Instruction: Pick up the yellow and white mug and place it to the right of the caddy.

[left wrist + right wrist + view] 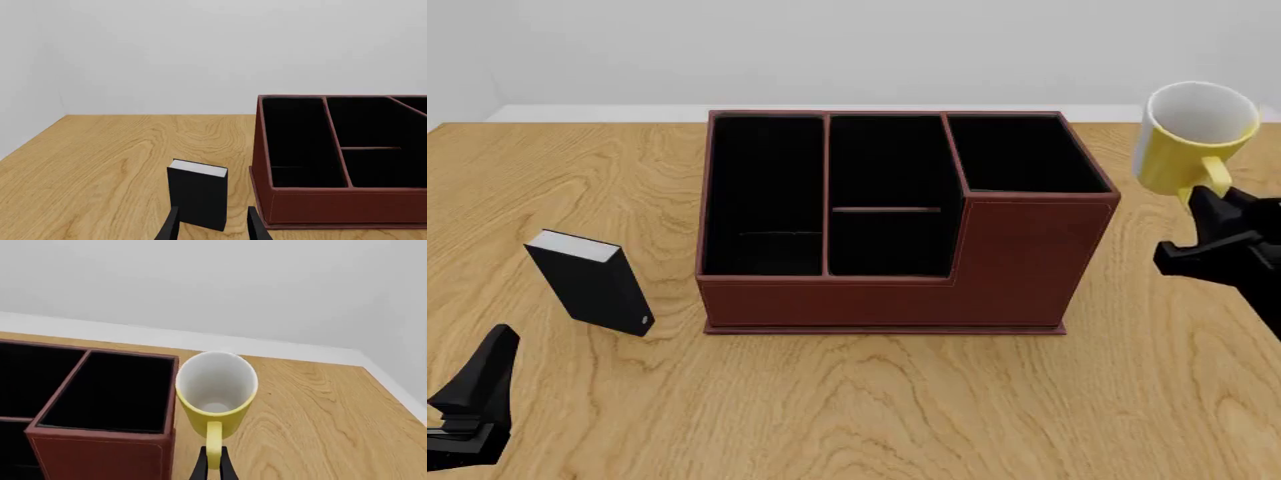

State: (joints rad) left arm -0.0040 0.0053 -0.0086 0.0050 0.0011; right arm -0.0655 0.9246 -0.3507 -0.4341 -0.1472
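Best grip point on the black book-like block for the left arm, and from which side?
Pinch the black block across its thin faces near the top, coming from the near side. It stands upright and narrow, apart from the caddy, and the left gripper already faces it with jaws open wider than its thickness.

The table (pixel 868 400) is light wood with clear flowing grain, a smooth satin face. On it the caddy (pixel 1014 260) has reddish-brown, leather-like walls, matt and faintly stitched at the edges, with a dull black lining. Left of the caddy a small block (pixel 594 285) is matt black with a pale, paper-like top. Right of the caddy the yellow and white mug (pixel 1194 135) looks like smooth ceramic with a soft sheen.
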